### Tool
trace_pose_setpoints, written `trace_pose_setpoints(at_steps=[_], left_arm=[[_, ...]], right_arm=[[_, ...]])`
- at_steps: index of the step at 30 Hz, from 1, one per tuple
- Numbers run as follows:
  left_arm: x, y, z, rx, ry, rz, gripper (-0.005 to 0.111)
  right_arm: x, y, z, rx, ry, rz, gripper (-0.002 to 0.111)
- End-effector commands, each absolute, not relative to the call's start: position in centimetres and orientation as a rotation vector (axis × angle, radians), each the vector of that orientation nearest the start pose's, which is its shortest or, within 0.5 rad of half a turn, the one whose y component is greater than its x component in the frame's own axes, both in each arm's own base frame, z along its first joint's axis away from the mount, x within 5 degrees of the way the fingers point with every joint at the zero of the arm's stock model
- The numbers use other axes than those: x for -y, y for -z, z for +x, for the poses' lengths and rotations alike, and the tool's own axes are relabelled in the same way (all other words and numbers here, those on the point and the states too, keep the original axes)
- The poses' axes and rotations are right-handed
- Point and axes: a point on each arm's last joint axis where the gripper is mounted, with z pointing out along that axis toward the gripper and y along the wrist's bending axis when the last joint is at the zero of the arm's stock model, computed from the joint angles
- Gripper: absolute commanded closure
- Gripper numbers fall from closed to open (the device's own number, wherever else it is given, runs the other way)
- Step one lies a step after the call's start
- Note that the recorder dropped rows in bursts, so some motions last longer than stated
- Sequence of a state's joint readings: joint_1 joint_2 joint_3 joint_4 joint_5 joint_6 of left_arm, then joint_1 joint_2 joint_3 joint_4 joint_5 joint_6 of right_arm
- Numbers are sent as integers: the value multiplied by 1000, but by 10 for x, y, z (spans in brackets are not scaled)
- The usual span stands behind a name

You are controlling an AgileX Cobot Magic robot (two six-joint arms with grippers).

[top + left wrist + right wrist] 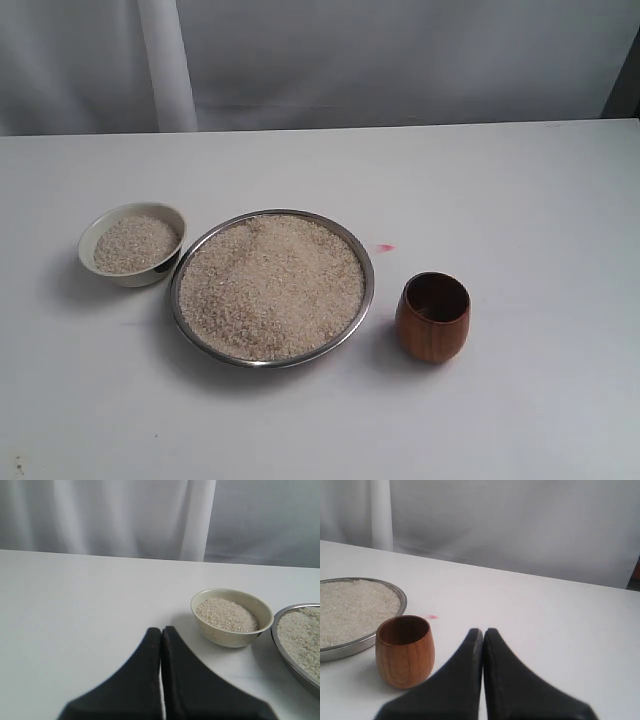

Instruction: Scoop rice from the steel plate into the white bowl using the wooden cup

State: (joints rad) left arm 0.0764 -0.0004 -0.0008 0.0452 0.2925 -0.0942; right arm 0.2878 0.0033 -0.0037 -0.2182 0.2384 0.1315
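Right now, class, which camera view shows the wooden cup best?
The right wrist view: the cup is close, whole and unobstructed, standing upright beside the plate. The exterior view shows it smaller, from above, looking into its inside. The left wrist view does not show it.

The rice [270, 290] is beige, the steel plate [266, 363] shiny silver. The wooden cup [432, 325] is reddish-brown, the white bowl [128, 279] cream.
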Motion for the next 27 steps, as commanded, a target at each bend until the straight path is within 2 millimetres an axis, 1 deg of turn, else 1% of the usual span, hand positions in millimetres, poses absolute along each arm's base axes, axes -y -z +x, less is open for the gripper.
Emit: trace_pose_setpoints(at_steps=[1,4,7,11,14,16,20,23,24,27], left_arm=[[-5,-187,54,-1764,-23,-118,107],[-5,-187,54,-1764,-23,-118,107],[-5,-187,54,-1764,-23,-118,107],[-5,-187,54,-1764,-23,-118,107],[-5,-187,54,-1764,-23,-118,107],[-5,-187,54,-1764,-23,-118,107],[-5,-187,54,-1764,-23,-118,107],[-5,-187,54,-1764,-23,-118,107],[-5,-187,54,-1764,-23,-118,107],[-5,-187,54,-1764,-23,-118,107]], right_arm=[[-11,-192,54,-1694,-111,-266,108],[-11,-192,54,-1695,-113,-265,108],[-12,-193,54,-1703,-159,-232,108],[-13,-216,56,-1687,-176,-219,108],[-16,-238,65,-1698,-176,-222,108],[-19,-253,75,-1717,-176,-228,108],[-26,-271,99,-1767,-166,-248,108],[-36,-285,125,-1686,-162,-298,108],[-40,-287,133,-1652,-177,-302,108],[-50,-283,151,-1617,-213,-326,108]])
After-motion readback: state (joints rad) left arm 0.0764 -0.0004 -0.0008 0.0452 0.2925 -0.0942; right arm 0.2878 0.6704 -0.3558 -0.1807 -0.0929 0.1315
